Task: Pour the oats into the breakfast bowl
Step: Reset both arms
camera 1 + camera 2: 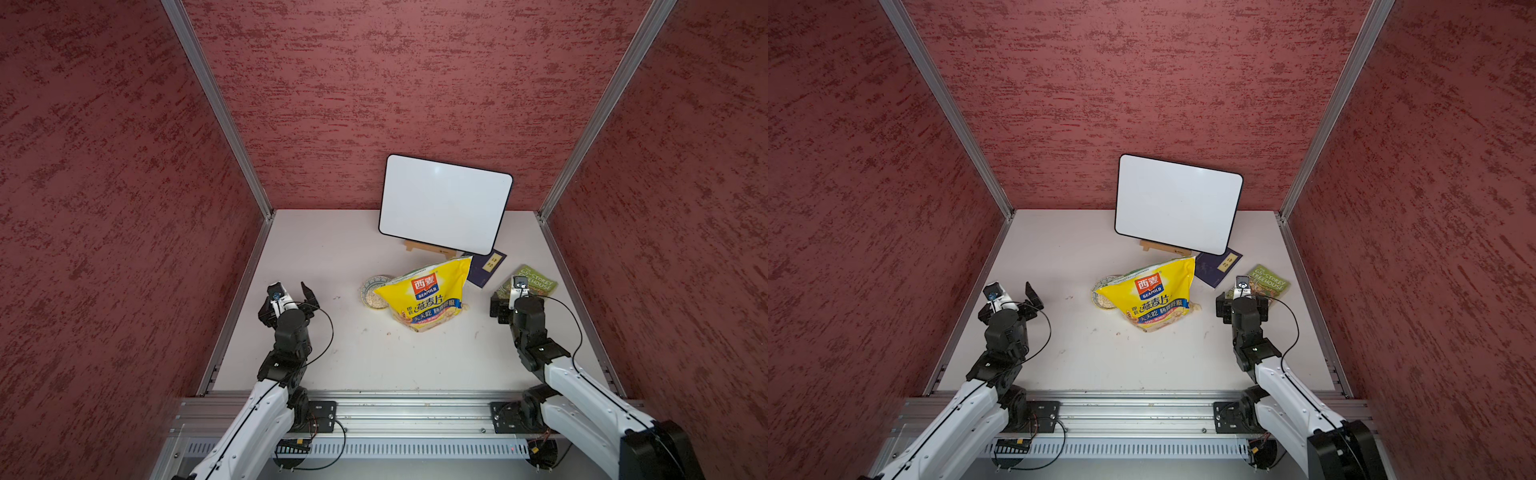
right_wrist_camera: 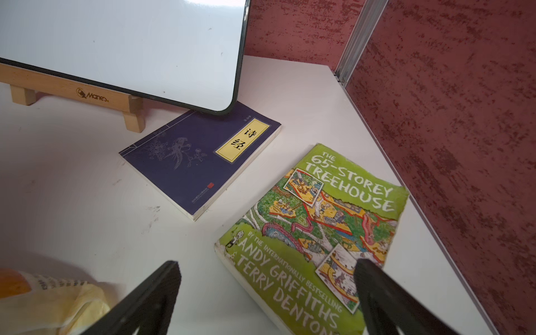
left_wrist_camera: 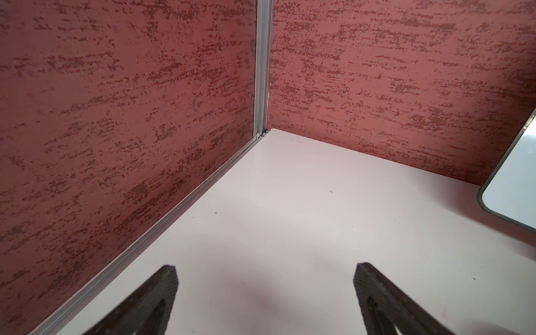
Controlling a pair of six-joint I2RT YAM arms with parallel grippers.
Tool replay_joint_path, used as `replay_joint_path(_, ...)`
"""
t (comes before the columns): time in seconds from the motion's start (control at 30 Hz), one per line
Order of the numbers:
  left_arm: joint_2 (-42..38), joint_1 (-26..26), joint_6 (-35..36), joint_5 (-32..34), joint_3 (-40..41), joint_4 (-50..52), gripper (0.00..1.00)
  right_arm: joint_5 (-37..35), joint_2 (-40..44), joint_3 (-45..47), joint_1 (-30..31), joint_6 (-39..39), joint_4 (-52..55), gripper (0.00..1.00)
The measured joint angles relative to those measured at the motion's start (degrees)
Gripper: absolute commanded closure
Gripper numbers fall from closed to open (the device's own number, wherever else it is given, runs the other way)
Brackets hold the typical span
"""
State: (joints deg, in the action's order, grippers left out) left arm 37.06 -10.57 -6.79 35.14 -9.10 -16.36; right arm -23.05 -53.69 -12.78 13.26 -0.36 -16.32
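Note:
The yellow SEAMILD pouch of oats [image 1: 428,296] [image 1: 1154,297] stands mid-table, leaning a little, and nothing holds it. Its corner shows in the right wrist view [image 2: 52,298]. Just left of it and partly behind it sits the small breakfast bowl [image 1: 371,286] [image 1: 1100,291], with pale oats [image 1: 376,300] inside. My left gripper [image 1: 291,293] [image 1: 1013,293] [image 3: 265,266] hovers open and empty left of the bowl, facing the far left corner. My right gripper [image 1: 513,293] [image 1: 1241,293] [image 2: 266,264] is open and empty right of the pouch, over the near edge of a green book.
A whiteboard [image 1: 444,203] on a wooden easel [image 2: 72,92] stands at the back. A dark blue book [image 1: 486,268] [image 2: 200,162] and the green paperback [image 1: 534,282] [image 2: 319,232] lie at the back right. Red walls enclose three sides; an aluminium rail [image 1: 395,399] runs along the front.

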Motion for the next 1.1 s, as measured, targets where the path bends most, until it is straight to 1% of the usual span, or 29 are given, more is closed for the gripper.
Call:
replay_joint_path(0.13, 8.2, 3.9, 0.4, -5.7, 2.5, -11.1, 0.0, 1.3, -8.7, 1.1, -1.2, -0.6, -13.4, 0.01)
replay_joint_path(0.27, 18.1, 6.4, 1.9, -11.1, 3.7, -21.1, 0.0, 3.4, -16.8, 1.0, -1.6, -2.3, -25.7, 0.01)
replay_joint_path(0.5, 34.6, 7.7, 5.7, -20.4, 2.5, -38.1, 0.0, 7.1, -32.3, 0.2, -3.1, -5.2, -44.2, 0.01)
replay_joint_path(0.63, 47.6, 8.0, 7.6, -25.0, 0.7, -49.3, 0.0, 9.9, -36.2, 0.9, -5.2, -5.2, -50.6, 0.01)
replay_joint_path(0.67, 50.6, 8.0, 8.1, -25.9, 0.3, -51.3, 0.0, 10.5, -36.7, 0.7, -5.4, -5.2, -51.1, 0.01)
replay_joint_path(0.7, 51.8, 8.0, 8.5, -26.7, -0.2, -51.1, 0.0, 11.2, -36.7, 0.6, -5.6, -5.2, -50.9, 0.01)
replay_joint_path(0.8, 51.7, 8.0, 9.7, -29.2, -2.8, -50.1, 0.0, 12.8, -36.5, -2.1, -6.3, -4.9, -48.6, 0.01)
replay_joint_path(0.93, 51.3, 8.4, 9.9, -30.6, -7.7, -46.9, 0.0, 15.4, -36.2, -7.8, -9.6, -2.6, -42.7, 0.01)
replay_joint_path(1.1, 51.1, 11.0, 8.1, -31.1, -11.0, -41.5, 0.0, 16.8, -35.5, -8.5, -11.5, -1.0, -39.4, 0.01)
